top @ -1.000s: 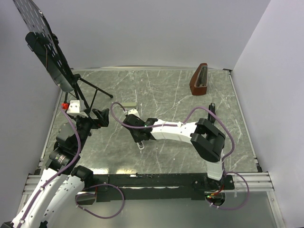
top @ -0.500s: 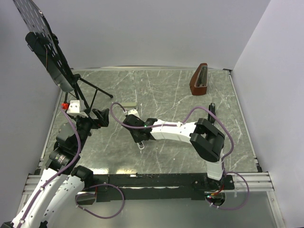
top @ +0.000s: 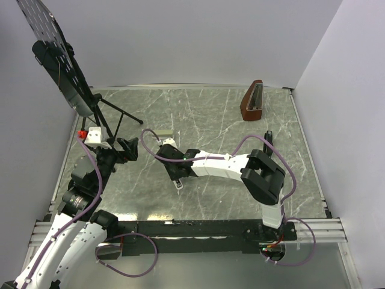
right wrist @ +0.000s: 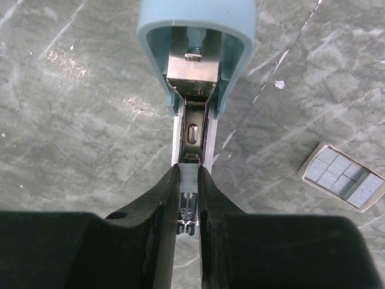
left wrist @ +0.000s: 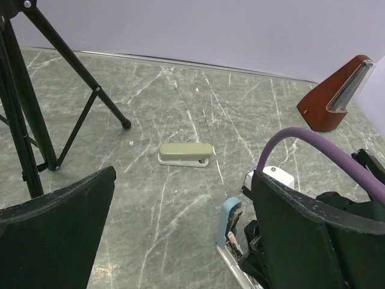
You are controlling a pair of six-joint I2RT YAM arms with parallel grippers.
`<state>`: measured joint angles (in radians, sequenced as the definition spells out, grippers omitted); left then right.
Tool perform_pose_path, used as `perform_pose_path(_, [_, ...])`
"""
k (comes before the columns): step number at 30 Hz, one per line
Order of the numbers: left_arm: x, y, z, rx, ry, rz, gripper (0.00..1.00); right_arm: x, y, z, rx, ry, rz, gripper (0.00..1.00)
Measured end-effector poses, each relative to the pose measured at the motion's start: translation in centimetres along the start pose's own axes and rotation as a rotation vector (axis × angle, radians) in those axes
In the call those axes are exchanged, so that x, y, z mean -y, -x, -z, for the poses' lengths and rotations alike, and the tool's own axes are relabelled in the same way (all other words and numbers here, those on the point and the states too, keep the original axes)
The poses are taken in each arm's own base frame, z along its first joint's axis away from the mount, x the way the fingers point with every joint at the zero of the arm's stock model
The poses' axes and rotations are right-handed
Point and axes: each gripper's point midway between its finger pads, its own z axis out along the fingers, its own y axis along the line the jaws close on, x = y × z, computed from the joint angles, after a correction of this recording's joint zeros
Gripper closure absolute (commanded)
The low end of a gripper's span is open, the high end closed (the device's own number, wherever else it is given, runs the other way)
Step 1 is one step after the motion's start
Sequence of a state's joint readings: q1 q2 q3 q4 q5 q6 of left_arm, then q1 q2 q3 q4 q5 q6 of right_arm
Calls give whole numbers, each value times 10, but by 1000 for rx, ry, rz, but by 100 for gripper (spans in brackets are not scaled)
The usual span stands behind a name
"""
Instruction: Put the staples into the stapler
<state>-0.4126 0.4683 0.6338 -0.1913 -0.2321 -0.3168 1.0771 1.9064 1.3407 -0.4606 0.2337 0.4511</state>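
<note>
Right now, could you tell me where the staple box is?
Right wrist view: the staple box lies on the table, right of the open stapler, not touching it.

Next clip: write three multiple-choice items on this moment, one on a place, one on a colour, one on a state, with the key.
1. In the right wrist view, the staple box lies:
A) on top of a grey-green stapler
B) right of the open stapler
C) in the left tool
2. The open stapler's raised cover is:
A) red
B) yellow
C) light blue
3. The right tool is:
A) closed on a staple strip
B) wide open and empty
C) closed on the box
Key: B, the box lies flat beside it; C, the cover is pale blue; A, the strip sits pinched in it.
</note>
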Motion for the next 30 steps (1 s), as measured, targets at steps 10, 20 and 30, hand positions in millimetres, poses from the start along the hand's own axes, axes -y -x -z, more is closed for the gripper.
perform_pose_path(10, [0, 0, 0, 0, 0, 0, 1, 1, -1, -1, -8, 18, -14, 84])
perform_pose_path(20, [0, 0, 0, 0, 0, 0, 1, 0, -2, 0, -6, 57, 7, 83])
perform_pose_path(30, [0, 0, 0, 0, 2, -1, 1, -1, -2, 1, -11, 69, 35, 81])
